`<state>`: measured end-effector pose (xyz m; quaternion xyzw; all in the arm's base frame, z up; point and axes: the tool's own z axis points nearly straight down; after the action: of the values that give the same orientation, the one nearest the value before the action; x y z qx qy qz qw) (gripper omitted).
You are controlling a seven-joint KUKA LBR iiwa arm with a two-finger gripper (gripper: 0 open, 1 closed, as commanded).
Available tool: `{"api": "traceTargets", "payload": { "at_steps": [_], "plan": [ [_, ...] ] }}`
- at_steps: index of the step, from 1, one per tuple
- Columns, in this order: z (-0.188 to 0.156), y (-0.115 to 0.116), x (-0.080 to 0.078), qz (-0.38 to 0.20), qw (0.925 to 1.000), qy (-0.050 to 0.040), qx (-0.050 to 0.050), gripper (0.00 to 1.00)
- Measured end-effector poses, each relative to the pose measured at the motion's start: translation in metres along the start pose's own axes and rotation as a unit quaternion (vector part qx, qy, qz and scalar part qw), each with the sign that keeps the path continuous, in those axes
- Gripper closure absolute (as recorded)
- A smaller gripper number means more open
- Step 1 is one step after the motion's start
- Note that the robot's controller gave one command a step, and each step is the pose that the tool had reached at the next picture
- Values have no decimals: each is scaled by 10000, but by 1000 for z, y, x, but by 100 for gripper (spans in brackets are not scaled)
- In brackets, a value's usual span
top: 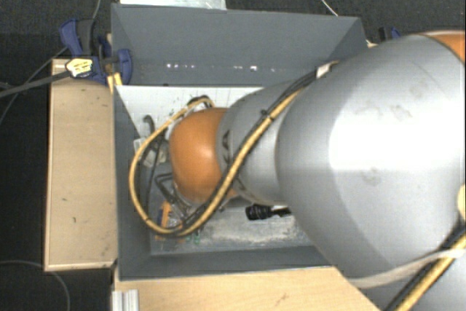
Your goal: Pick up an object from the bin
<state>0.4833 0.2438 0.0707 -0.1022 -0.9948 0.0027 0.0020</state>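
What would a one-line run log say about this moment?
arm: in bin from right | orange wrist cover: over bin's left side | small black thing: on floor beside arm | grasp: hidden

In from the right with the arm (364,178), over most of the bin (233,47), wrist (193,156) above the left half. Left of the wrist, cable (136,178) looped out. On the bin floor just near of the arm, small loose piece (261,213).
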Motion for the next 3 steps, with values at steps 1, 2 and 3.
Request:
{"api": "traceTargets", "payload": {
  "at_steps": [1, 2, 3],
  "plan": [
    [-3, -1, 1, -1, 10000, 14, 11, 100],
    [-14, -1, 1, 2, 10000, 17, 13, 100],
    [-27, -2, 1, 4, 10000, 32, 24, 100]
  ]
}}
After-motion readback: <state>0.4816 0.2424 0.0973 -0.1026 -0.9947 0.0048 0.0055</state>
